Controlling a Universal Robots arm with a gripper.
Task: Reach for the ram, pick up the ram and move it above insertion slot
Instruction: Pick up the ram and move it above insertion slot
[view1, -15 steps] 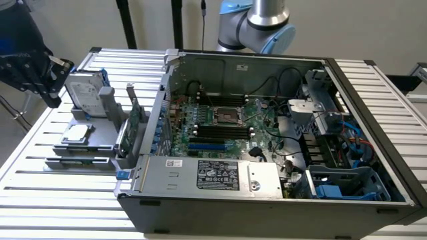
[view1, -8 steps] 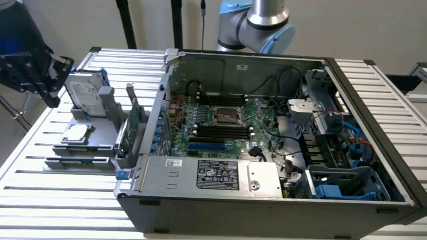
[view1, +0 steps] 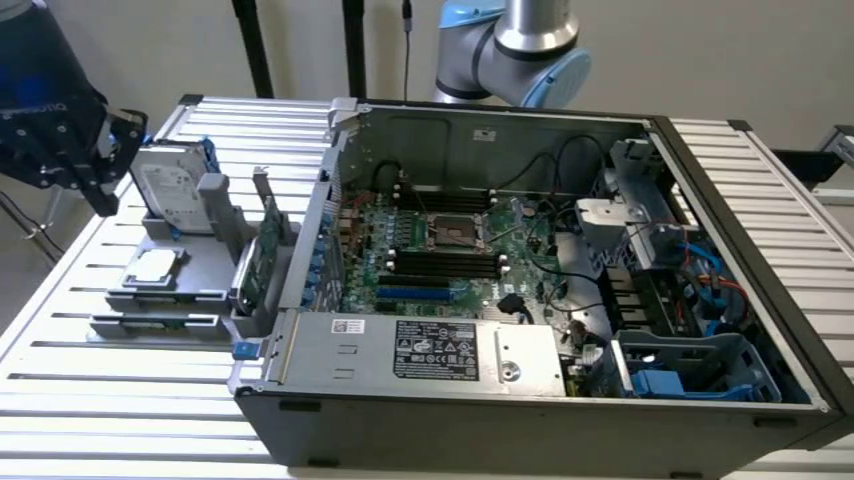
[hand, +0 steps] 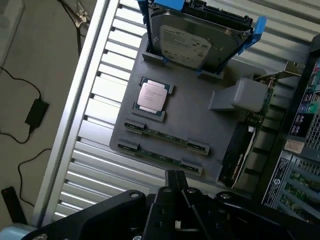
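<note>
1. Green ram (hand: 165, 136): two long thin sticks stand on edge and parallel in clips on a grey holder (hand: 200, 115), one just beside the other (hand: 159, 156). Both are seated in the holder and neither is lifted.
2. Holder (view1: 200, 270) sits on the slatted aluminium table (view1: 80, 380), just beside the open computer case (view1: 534, 430), on the exterior view's left.
3. Also on the holder:
   - a silver hard drive (view1: 167, 185) upright at the far end, in blue brackets in the wrist view (hand: 192, 42);
   - a square processor chip (hand: 152, 95) lying flat between the drive and the ram;
   - a taller green card (view1: 271, 245) with a metal bracket, on edge along the side nearest the case.
4. Gripper (view1: 100, 190): black, hanging above the table at the exterior view's far left, near the upright drive but not touching it. In the wrist view its fingers (hand: 175, 187) are pressed together with nothing between them. It is well apart from both sticks.
5. Case lid is off and the motherboard (view1: 441, 250) is exposed. Long black insertion slots (view1: 447, 262) run alongside the central socket. The slots are empty.
6. Arm (view1: 534, 50): a grey and blue joint shows behind the case's back wall.
7. Floor beside the table, wrist view: a black power brick (hand: 37, 112) with its cable.
</note>
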